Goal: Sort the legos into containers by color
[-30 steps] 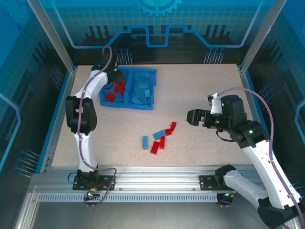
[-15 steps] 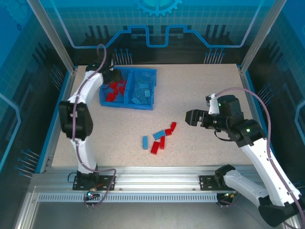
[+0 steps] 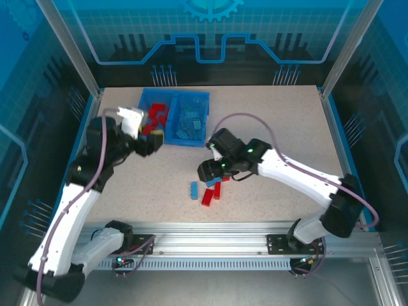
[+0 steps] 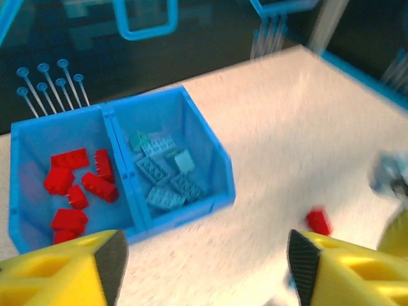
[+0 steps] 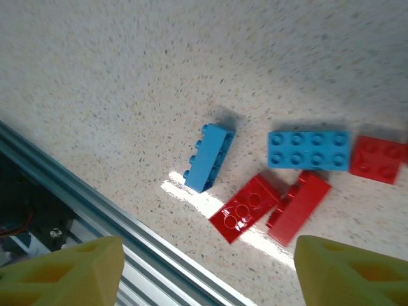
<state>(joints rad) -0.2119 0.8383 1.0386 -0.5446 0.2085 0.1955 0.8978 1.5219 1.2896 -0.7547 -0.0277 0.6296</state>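
Swung leftward, right gripper (image 3: 205, 171) hovers over loose red and blue legos (image 5: 309, 150), jaws parted, empty; left gripper (image 4: 204, 258), withdrawn from tray (image 3: 185, 141), likewise spread, empty.

top: overhead, rear | left wrist: oblique at tray (image 4: 191, 207) — shared with top | right wrist: close above legos (image 5: 308, 150)
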